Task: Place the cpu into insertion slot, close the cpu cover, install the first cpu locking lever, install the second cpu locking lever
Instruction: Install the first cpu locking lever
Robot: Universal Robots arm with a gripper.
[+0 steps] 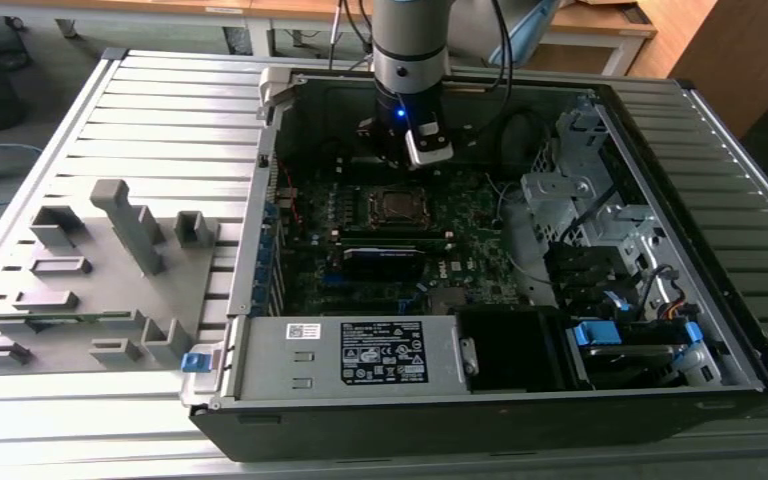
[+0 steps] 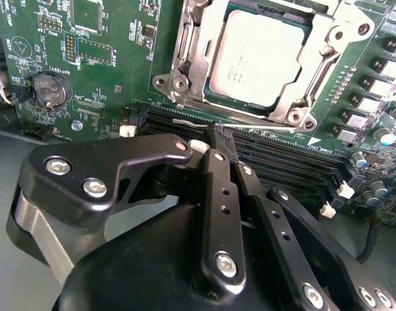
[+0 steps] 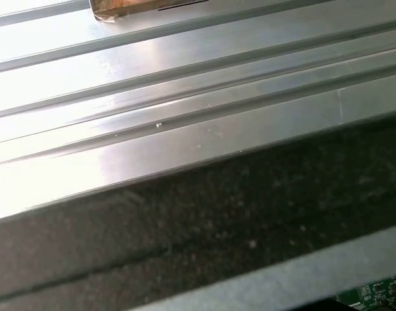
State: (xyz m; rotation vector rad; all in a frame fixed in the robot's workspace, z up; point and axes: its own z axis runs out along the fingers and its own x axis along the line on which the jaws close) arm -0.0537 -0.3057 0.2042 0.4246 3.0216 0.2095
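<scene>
Pincer (image 2: 217, 139) clenched, fingers pressed together with nothing between them, tips hovering over the memory slots (image 2: 282, 162) on the green motherboard (image 2: 100, 71). Cpu (image 2: 259, 55) sits just beyond the pincer tips, seated in the insertion slot (image 2: 253, 110), cpu cover (image 2: 317, 61) down around it, silver top showing through the window. In the exterior view the pincer (image 1: 418, 160) hangs inside the open computer case (image 1: 704, 330), socket (image 1: 395, 205) just below it. Case rests on the ribbed metal bench (image 1: 157, 120).
</scene>
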